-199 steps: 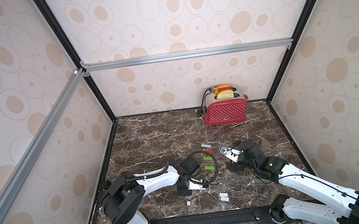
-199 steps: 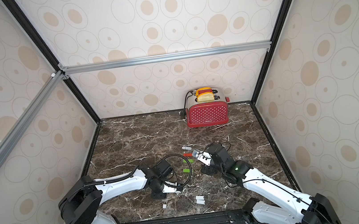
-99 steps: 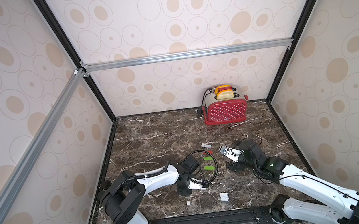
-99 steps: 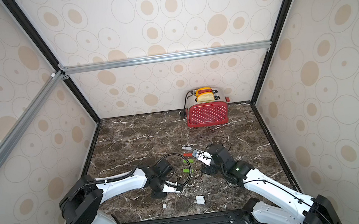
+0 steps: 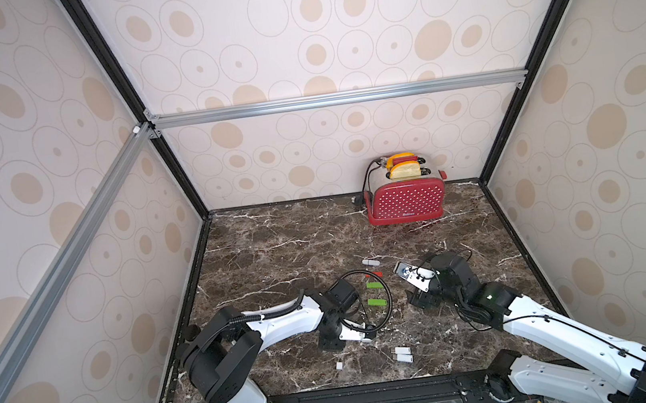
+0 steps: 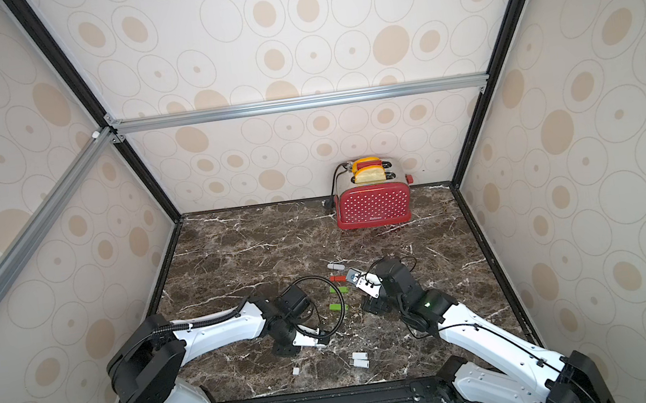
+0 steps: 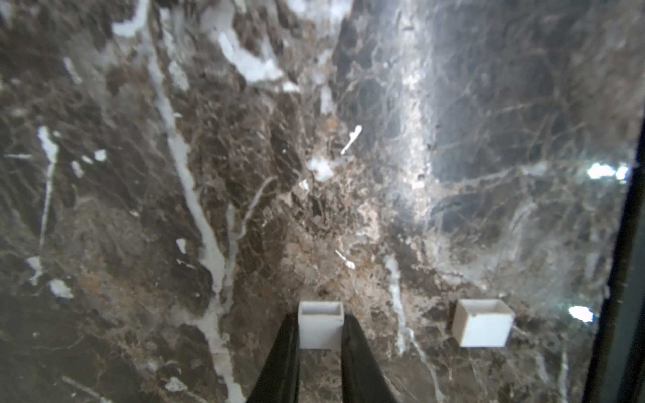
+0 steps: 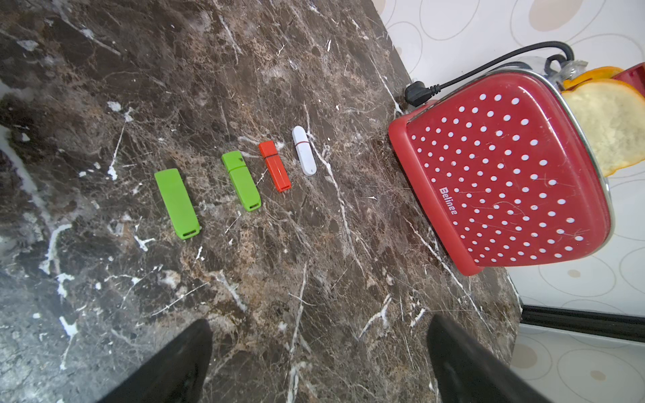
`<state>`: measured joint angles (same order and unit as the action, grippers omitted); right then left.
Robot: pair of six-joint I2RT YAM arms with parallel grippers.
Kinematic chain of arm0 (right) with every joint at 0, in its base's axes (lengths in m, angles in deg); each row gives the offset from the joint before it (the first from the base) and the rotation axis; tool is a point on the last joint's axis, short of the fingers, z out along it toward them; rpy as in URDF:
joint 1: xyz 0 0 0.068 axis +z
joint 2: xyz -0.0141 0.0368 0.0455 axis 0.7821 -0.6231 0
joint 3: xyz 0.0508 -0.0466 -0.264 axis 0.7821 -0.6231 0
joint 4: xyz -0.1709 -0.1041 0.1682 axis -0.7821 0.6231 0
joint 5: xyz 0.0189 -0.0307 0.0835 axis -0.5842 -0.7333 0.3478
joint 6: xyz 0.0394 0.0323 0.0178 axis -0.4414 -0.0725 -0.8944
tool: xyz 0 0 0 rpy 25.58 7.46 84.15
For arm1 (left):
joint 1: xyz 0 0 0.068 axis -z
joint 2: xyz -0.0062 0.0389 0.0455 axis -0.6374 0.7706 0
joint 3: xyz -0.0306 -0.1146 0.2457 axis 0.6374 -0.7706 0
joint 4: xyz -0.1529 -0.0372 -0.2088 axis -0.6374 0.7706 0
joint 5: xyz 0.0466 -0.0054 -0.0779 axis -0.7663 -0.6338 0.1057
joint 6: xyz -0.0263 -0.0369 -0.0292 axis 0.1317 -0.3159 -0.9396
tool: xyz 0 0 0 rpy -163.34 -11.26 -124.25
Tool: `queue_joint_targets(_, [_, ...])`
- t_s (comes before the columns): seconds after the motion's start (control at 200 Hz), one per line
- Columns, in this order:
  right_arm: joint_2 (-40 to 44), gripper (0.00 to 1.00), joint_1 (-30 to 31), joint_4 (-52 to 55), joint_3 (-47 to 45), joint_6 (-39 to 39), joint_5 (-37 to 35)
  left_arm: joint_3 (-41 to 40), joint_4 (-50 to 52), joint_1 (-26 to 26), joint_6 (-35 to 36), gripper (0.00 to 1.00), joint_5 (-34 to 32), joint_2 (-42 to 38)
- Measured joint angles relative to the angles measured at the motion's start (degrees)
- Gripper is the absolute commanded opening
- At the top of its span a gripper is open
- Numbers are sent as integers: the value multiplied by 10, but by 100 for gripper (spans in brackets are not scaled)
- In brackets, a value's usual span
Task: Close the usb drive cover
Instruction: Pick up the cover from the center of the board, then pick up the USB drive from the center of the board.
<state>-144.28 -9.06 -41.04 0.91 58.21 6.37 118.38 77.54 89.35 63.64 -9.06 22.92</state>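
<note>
- USB drive cover [image 7: 321, 324]: a small white cap with one open end. It lies on the dark marble table [image 5: 275, 237], well apart from the red toaster [image 5: 407, 200], toward the table's front edge.
- We see the left gripper [image 7: 321, 319] with its two black fingers pressed against opposite sides of that cap. A second ago the claw stood wider, so it has just closed onto the cap.
- A second white cap [image 7: 483, 322] sits just beside it, untouched.
- The right gripper [image 8: 319, 322] has stayed spread wide and empty, low over the table between the toaster and the held cap.
- Closer to the toaster than the cap lies a row of four: a green drive [image 8: 178, 204], a second green drive [image 8: 242, 181], a red drive [image 8: 275, 171] and a white drive [image 8: 304, 150]. All four look already capped.
- Still farther from the toaster, two small white pieces [image 5: 402, 350] lie side by side. We judge them to be uncapped drives, though they are too small to be sure.
- We judge the grasp made. The cap must next be lifted and slid squarely onto a bare plug, and so light a cap may twist in the pinch.
</note>
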Motion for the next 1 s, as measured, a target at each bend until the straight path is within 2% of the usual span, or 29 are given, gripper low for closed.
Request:
queue_joint_targets(0.376, [1,100,0,2,0,4,0,0,0,-10,8,18,8,0])
queue_joint_targets(0.531, [3,96,0,17,1,7,5,8,10,-25,8,17,13,-1])
queue_joint_targets(0.826, [-5,89,2,92,13,29,111,99,69,-97,5,17,23,-41])
queue_joint_targets(1.002, [-80,88,38,127,21,55,164,118,85,-139,-10,17,33,-79])
